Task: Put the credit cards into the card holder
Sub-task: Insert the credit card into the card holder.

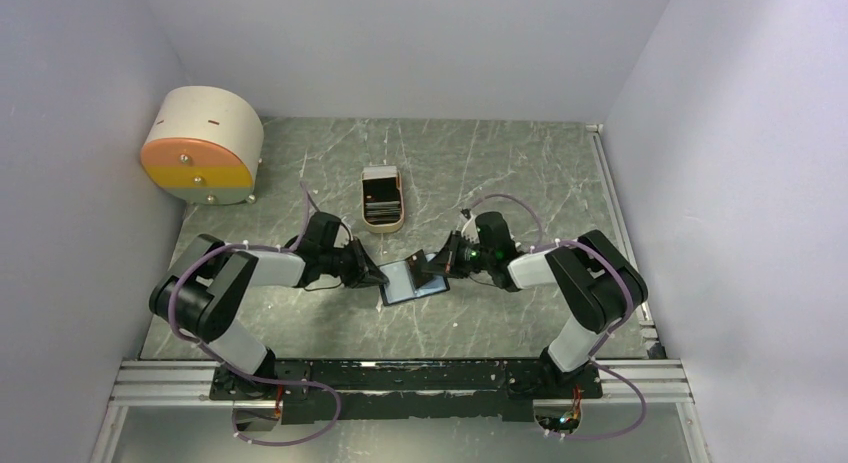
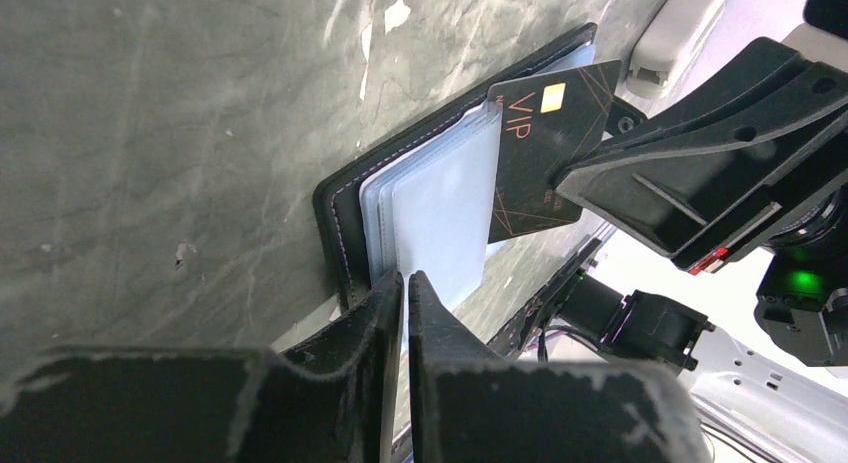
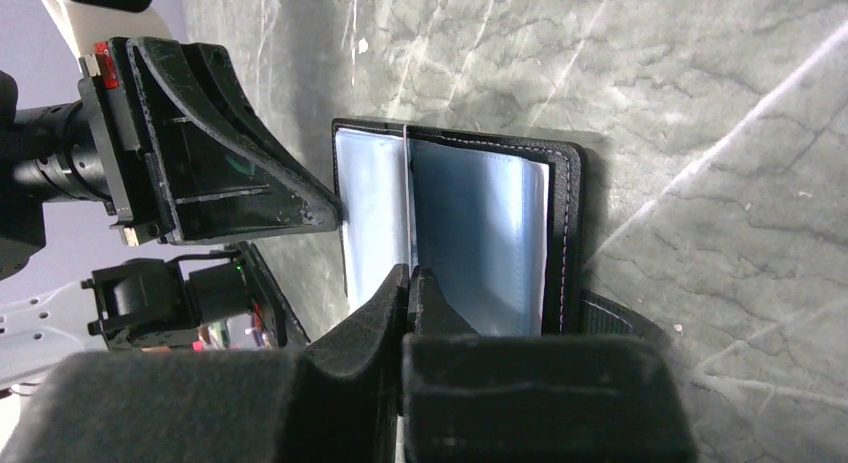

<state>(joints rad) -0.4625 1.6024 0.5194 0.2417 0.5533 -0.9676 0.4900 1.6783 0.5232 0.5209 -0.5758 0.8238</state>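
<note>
Black stitched card holder [image 1: 410, 280] lies open on the marbled table [image 1: 500, 163], toward the middle of its near edge. Left gripper [image 2: 405, 283] is pinched shut on one of its glossy translucent pockets. Right gripper [image 2: 563, 179] is clamped on a flat black VIP card [image 2: 540, 148] at the pockets. Behind sits a beige oblong tray [image 1: 385, 226] of cards [image 1: 381, 198].

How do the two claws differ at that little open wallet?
The left gripper pinches a clear pocket of the card holder; the right gripper pinches a black VIP card. The left gripper comes from the left, the right gripper from the right. Both are shut.
</note>
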